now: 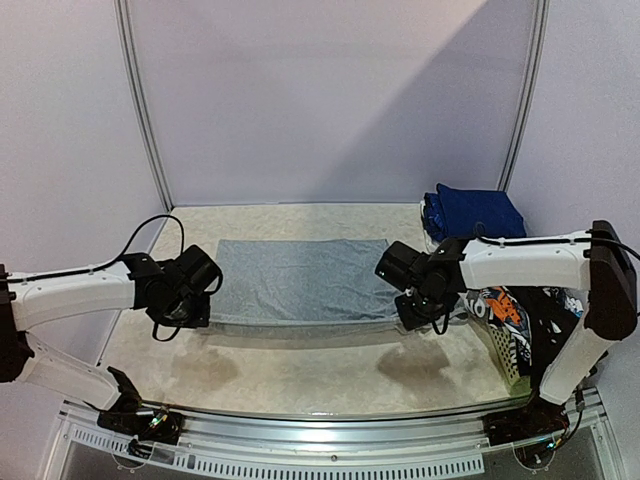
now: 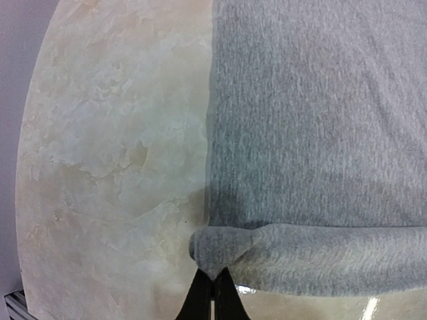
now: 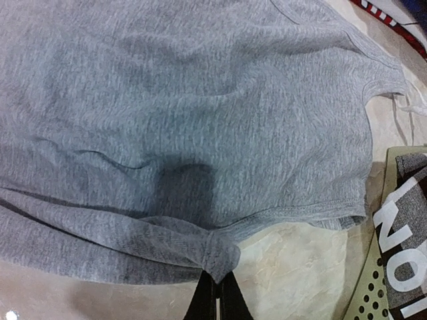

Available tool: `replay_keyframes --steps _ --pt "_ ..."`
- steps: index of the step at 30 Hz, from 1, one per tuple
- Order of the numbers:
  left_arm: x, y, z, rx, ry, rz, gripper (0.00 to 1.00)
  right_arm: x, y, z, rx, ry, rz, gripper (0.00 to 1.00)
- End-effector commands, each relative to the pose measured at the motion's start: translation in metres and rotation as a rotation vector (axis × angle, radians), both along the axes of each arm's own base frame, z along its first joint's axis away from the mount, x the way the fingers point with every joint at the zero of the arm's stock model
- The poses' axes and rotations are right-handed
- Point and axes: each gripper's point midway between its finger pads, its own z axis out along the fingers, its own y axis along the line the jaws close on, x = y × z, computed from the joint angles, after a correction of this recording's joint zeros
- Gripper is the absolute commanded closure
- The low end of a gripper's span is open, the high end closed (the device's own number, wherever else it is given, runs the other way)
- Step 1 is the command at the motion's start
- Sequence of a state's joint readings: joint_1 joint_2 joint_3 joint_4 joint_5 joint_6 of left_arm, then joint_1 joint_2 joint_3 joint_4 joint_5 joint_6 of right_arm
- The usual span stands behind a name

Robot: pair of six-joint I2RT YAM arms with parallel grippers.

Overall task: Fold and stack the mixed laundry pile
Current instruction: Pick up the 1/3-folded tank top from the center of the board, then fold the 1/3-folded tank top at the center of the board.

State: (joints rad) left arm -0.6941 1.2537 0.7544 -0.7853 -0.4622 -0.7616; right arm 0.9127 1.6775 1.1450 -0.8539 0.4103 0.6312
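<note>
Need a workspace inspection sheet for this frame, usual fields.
Surface: beige marbled table.
Job's things: grey shirt spread flat, near edge bunched at both corners; navy pieces piled far right; printed garment in the basket.
Clutter: pale yellow-green lattice basket at right.
Grippers: left gripper shut on the shirt's near left corner; right gripper shut on its near right corner.
Cables: black cable loops above the left arm.
Surroundings: pale wall panels, metal posts.
</note>
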Motion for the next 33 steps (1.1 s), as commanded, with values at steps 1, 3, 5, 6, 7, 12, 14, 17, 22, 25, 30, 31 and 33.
replay_keyframes --steps 1,3,5,6,7,12,14,17,22,25,30,31,33 --pt "0.021 0.0 0.007 0.025 -0.044 0.009 1.0 0.014 -0.007 -0.004 -0.061 -0.006 -0.009 1.0" --pt "0.026 0.002 0.007 0.037 -0.043 0.014 1.0 0.017 -0.006 -0.006 -0.064 0.0 -0.008 1.0" --pt "0.031 0.005 0.006 0.048 -0.04 0.022 1.0 0.021 -0.006 -0.007 -0.067 0.001 -0.011 1.0" --pt "0.033 0.006 0.005 0.053 -0.037 0.025 1.0 0.023 -0.006 -0.009 -0.074 0.003 -0.012 1.0" --pt "0.035 0.008 0.003 0.058 -0.032 0.029 1.0 0.026 -0.006 -0.009 -0.078 0.002 -0.012 1.0" --pt "0.043 0.011 -0.005 0.067 -0.012 0.038 1.0 0.036 -0.005 -0.009 -0.087 -0.001 -0.018 1.0" --pt "0.047 0.011 -0.007 0.069 -0.007 0.039 1.0 0.041 -0.006 -0.011 -0.093 0.001 -0.021 1.0" --pt "0.052 0.013 -0.012 0.074 0.002 0.043 1.0 0.045 -0.007 -0.016 -0.105 0.01 -0.026 1.0" --pt "0.06 0.011 -0.022 0.069 0.015 0.042 1.0 0.051 -0.007 -0.023 -0.117 0.019 -0.031 1.0" --pt "0.065 0.01 -0.027 0.07 0.018 0.047 1.0 0.056 -0.007 -0.024 -0.12 0.015 -0.035 1.0" --pt "0.07 0.01 -0.032 0.069 0.02 0.056 1.0 0.065 -0.006 -0.027 -0.124 0.013 -0.042 1.0" --pt "0.071 0.01 -0.033 0.068 0.02 0.059 1.0 0.067 -0.006 -0.027 -0.126 0.012 -0.044 0.99" --pt "0.074 0.011 -0.035 0.072 0.013 0.07 0.99 0.072 -0.007 -0.029 -0.122 0.01 -0.053 0.94"
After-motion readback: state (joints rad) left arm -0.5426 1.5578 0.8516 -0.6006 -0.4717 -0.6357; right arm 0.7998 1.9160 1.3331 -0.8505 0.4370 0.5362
